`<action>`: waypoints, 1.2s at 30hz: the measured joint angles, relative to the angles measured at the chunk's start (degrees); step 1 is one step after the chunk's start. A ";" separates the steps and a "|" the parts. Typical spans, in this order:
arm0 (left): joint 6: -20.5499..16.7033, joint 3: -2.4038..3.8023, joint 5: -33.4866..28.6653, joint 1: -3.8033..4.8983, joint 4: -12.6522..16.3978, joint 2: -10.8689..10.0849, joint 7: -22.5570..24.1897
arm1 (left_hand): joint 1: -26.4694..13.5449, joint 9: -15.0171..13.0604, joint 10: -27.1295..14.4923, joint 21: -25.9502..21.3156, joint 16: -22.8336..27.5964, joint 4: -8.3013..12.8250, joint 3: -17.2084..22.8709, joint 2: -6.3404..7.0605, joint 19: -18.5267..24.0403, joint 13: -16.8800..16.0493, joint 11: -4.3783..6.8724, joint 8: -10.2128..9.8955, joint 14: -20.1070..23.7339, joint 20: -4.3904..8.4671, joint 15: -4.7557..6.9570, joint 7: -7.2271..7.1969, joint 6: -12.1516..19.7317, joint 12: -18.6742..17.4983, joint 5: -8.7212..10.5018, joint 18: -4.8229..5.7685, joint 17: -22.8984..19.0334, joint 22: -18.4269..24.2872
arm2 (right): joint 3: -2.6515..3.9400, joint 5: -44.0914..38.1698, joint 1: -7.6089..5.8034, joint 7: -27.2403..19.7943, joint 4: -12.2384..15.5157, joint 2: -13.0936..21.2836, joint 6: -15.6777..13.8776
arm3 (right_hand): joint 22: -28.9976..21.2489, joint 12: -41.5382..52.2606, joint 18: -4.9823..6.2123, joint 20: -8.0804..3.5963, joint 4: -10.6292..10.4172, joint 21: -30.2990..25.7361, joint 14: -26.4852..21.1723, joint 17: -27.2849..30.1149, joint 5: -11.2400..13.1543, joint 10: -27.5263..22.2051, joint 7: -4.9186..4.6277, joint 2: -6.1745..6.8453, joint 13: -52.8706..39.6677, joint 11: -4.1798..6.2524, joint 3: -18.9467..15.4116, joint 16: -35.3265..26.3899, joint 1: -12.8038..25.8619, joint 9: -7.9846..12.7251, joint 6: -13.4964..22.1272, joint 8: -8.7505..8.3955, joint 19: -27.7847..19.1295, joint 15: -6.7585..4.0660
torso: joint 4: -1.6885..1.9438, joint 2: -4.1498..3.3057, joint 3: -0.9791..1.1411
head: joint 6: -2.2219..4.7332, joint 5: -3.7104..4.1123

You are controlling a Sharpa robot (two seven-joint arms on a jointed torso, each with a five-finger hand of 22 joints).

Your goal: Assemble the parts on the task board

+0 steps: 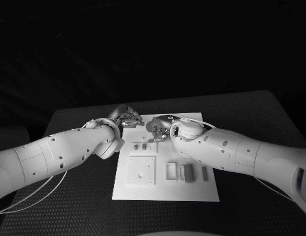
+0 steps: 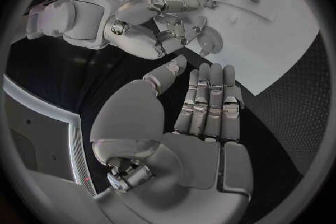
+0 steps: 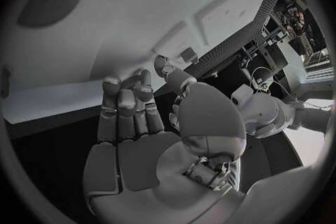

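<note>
White board (image 1: pixel 166 191) lies flat at the table's (image 1: pixel 68 206) middle, nearest edge bare. Left hand (image 1: pixel 127 118) hovers at the board's far left corner, fingers straight and together, holding nothing. Loose grey parts (image 1: pixel 185 172) sit mid-board beside a square block (image 1: pixel 141 170), two more (image 1: pixel 143 145) just beyond. Right hand (image 1: pixel 160 127) hovers over the far end, fingers curled, empty.
</note>
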State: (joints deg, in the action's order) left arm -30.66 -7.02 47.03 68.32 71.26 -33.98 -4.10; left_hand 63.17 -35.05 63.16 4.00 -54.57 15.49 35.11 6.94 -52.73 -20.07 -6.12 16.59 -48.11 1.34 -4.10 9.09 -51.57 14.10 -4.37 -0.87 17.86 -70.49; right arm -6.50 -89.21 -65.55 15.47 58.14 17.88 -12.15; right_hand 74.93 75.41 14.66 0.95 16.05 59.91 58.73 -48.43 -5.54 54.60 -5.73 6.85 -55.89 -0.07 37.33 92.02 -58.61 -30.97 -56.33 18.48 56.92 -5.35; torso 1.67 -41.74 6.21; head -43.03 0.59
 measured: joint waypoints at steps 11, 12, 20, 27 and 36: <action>0.00 0.00 -0.09 0.00 -0.01 -0.01 0.00 | 0.00 0.05 0.00 0.00 0.00 0.00 0.00 0.00 0.00 0.05 0.00 0.00 0.00 0.00 0.00 0.00 0.00 0.00 0.00 0.00 -0.01 0.05 | -0.01 0.01 0.01 -0.33 0.87 0.39 -0.72 | 0.00 0.00 -0.01 0.00 0.00 0.00 -0.08 0.00 0.00 -0.24 0.00 0.57 0.00 -0.24 0.00 0.00 -0.05 0.05 0.00 -0.31 0.00 0.08 | 0.00 0.00 -0.03 | 0.14 -0.12; 0.00 0.00 -0.09 0.00 -0.02 -0.01 0.00 | 0.00 0.05 0.00 0.00 0.00 0.00 0.00 0.00 0.00 0.05 0.00 0.00 0.00 0.00 0.00 0.00 0.00 0.00 0.00 0.00 -0.01 0.05 | -0.01 0.06 0.01 -0.45 1.02 0.45 -0.90 | 0.00 0.00 -0.01 0.00 0.00 0.00 -0.08 0.00 0.00 -0.24 -0.03 0.57 0.00 -0.24 0.00 0.00 -0.05 0.09 0.03 -0.51 0.00 0.08 | 0.00 -0.01 -0.03 | 0.16 -0.12; 0.01 -0.01 -0.17 0.00 -0.07 -0.04 0.00 | 0.00 0.05 0.00 0.00 0.00 0.00 0.00 0.00 0.00 0.05 0.00 0.00 0.00 0.00 0.00 0.00 0.00 0.00 0.00 0.00 -0.01 0.05 | -0.01 0.94 0.01 -1.78 1.82 0.68 -1.92 | 0.00 0.00 -0.02 0.01 -0.65 -0.01 -0.10 0.00 0.00 -0.44 -0.47 1.23 0.00 -0.45 -0.16 0.00 0.61 0.22 0.47 -0.85 -0.01 0.10 | 0.00 -0.03 -0.03 | 0.20 -0.20; 0.00 -0.01 -0.24 0.00 -0.07 -0.04 -0.01 | 0.00 0.05 0.00 0.00 0.00 0.00 0.00 0.00 0.00 0.05 0.00 0.00 0.00 0.00 0.00 0.00 0.00 0.00 0.00 0.00 0.04 0.04 | -0.01 1.46 0.10 -2.50 1.70 0.29 -1.68 | 0.00 0.00 -0.02 0.01 -0.84 -0.01 -0.17 0.00 0.00 -0.43 -0.47 1.46 -0.01 -0.46 -0.29 0.00 0.84 0.22 0.47 -0.85 -0.01 0.17 | 0.00 -0.03 -0.03 | 0.09 -0.38; 0.00 -0.01 -0.30 0.00 -0.07 0.06 -0.01 | 0.00 0.10 0.00 0.00 0.00 0.00 0.00 0.00 0.00 0.10 0.00 0.00 0.00 0.00 0.00 0.00 0.00 0.00 0.00 0.00 0.04 0.09 | -0.23 0.93 0.13 -2.68 0.56 -0.31 -0.20 | 0.00 0.00 -0.03 0.11 -0.60 -0.01 -0.19 0.00 0.00 -0.43 -0.47 0.66 -0.01 -0.46 0.20 0.00 0.04 0.21 0.46 -0.85 -0.12 0.20 | 0.02 -0.03 -0.02 | -0.02 -0.52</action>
State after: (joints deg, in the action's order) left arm -30.65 -7.03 46.73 68.33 71.19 -33.92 -4.11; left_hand 63.17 -34.95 63.16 4.00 -54.57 15.49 35.11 6.94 -52.73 -19.97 -6.12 16.59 -48.11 1.34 -4.10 9.09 -51.57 14.11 -4.37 -0.87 17.90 -70.40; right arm -6.73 -88.27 -65.43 12.79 58.70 17.57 -12.36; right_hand 74.93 75.41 14.63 1.06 15.45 59.91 58.53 -48.43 -5.54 54.18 -6.20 7.51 -55.89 -0.53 37.53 92.02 -58.58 -30.76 -55.86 17.62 56.80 -5.15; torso 1.69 -41.78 6.19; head -43.05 0.07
